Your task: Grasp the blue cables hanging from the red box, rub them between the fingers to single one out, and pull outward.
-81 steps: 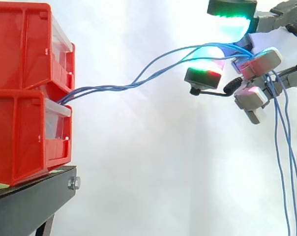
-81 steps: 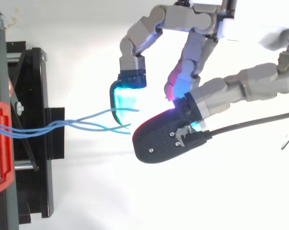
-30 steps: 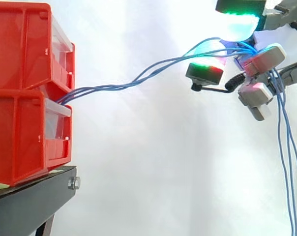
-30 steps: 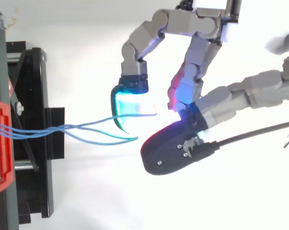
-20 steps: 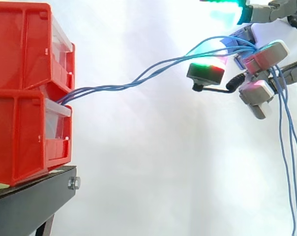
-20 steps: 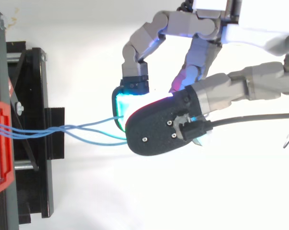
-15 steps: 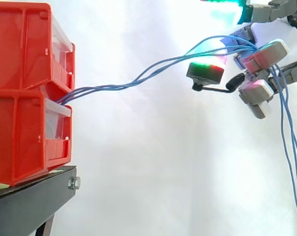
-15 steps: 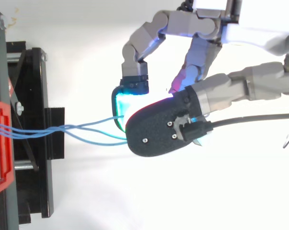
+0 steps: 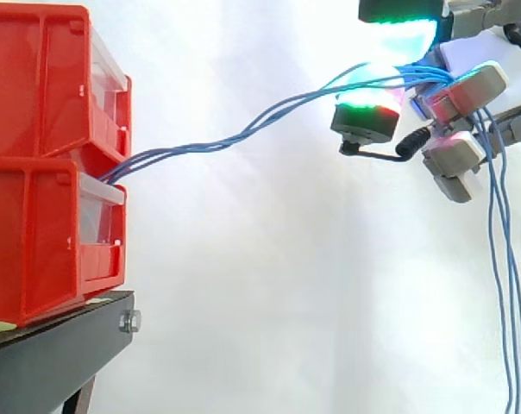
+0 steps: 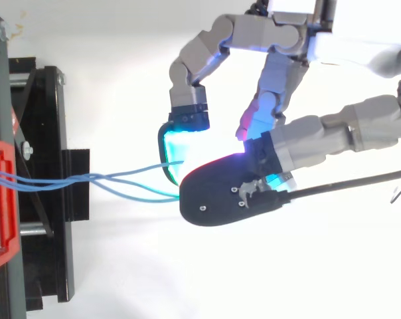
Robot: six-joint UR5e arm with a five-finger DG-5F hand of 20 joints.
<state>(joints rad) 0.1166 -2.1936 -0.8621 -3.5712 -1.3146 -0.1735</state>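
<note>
Two red bins are stacked on a black stand [image 9: 45, 362] at the left of the side view, an upper red bin [image 9: 36, 78] over a lower red bin [image 9: 28, 241], with a white curtain [image 9: 269, 285] behind them. The blue cables [image 9: 191, 149] leave the stack at the seam between the two bins. They run out to the right as a loosely twisted bundle, climb clear of the stand and reach the robot hand [image 9: 455, 155] high at the right edge.

There the strands fan apart a little. They pass over a lower pad glowing green and red [image 9: 368, 121] and under an upper pad glowing green [image 9: 397, 17]. They then slip behind the curled fingers [image 9: 467, 86] and hang straight down at the right edge as a slack tail [image 9: 502, 285].

From above, the cables [image 10: 54, 179] cross the stand [image 10: 44, 166] and split into strands. These end in the glare over a cyan-lit fingertip [image 10: 177, 149] and beneath the black back of another pad [image 10: 227, 196].

The robot hand [image 10: 320, 136] is closed around the blue cables, its fingers bent inward over them, well apart from the bins.
</note>
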